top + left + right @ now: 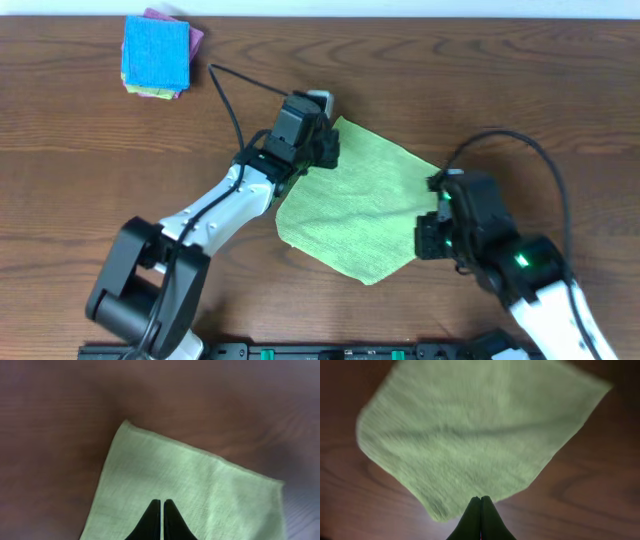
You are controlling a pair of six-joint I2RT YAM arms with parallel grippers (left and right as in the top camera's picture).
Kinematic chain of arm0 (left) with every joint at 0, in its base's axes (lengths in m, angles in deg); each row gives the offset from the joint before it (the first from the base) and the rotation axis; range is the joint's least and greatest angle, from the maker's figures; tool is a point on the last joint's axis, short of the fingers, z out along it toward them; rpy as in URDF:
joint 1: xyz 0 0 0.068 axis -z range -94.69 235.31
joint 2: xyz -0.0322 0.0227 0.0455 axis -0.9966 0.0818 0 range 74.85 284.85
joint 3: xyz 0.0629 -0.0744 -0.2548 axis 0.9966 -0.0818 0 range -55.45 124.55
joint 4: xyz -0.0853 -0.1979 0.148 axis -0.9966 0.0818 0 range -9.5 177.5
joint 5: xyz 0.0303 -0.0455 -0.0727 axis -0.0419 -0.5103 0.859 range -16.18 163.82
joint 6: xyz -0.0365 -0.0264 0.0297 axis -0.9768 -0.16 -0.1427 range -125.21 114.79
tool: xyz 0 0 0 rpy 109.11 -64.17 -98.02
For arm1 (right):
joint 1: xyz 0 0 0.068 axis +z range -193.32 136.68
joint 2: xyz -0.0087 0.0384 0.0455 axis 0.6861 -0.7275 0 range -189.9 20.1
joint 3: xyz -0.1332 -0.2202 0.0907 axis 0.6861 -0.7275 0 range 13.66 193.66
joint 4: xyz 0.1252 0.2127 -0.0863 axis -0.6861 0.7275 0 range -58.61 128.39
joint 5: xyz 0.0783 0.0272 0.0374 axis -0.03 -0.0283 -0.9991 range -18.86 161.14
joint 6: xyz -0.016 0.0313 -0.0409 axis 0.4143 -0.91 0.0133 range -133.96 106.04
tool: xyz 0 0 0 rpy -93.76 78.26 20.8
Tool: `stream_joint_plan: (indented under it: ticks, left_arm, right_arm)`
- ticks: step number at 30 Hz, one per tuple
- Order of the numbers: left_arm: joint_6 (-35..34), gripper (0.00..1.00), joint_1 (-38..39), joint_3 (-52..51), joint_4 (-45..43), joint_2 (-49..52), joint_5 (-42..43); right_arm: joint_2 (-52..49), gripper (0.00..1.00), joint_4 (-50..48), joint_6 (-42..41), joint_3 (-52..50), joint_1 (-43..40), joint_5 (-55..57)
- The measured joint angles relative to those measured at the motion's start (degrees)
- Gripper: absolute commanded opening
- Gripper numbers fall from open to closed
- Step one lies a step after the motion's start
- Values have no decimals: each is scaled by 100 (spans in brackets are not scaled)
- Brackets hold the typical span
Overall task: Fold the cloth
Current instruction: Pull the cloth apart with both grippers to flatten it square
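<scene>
A light green cloth (360,210) lies flat on the brown wooden table, with a faint crease across its middle. My left gripper (328,150) is over the cloth's far left corner. In the left wrist view its fingers (162,502) are shut, with the cloth (200,485) spread beneath and beyond them. My right gripper (428,240) is at the cloth's right edge. In the right wrist view its fingers (481,499) are shut, with their tips at the near edge of the cloth (470,435). I see no fabric pinched in either gripper.
A stack of folded cloths (157,55), blue on top with pink and yellow below, sits at the far left corner of the table. A black cable (235,100) loops along the left arm.
</scene>
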Motion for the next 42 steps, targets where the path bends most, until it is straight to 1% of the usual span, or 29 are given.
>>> stream_joint_plan:
  ticks: [3,6,8,12,16,24,32,35,38,42]
  left_arm:
    - [-31,5,2,42,-413,437,133]
    - [-46,5,2,343,-415,1005,284]
    - [-39,5,2,695,-289,1331,356]
    - [90,5,2,1650,328,1875,424]
    - [234,5,7,2240,800,2216,232]
    - [538,5,17,2275,1128,2459,-205]
    - [621,5,52,2293,1224,2494,-610]
    - [734,5,48,2382,1515,2494,-859]
    - [789,5,22,2503,2009,2470,-1270]
    - [857,5,-205,2546,2524,2406,-1779]
  right_arm:
    - [459,1,-2,-26,7,0,125]
    - [584,2,28,-57,7,0,166]
    - [570,2,57,-63,7,0,166]
    - [560,2,129,-63,7,0,168]
    - [535,1,229,-66,7,0,168]
    - [505,2,203,-66,7,0,166]
    - [385,2,208,-63,7,0,168]
    - [385,2,208,-66,7,0,168]
    - [385,2,208,-63,7,0,168]
    - [319,2,205,-66,7,0,245]
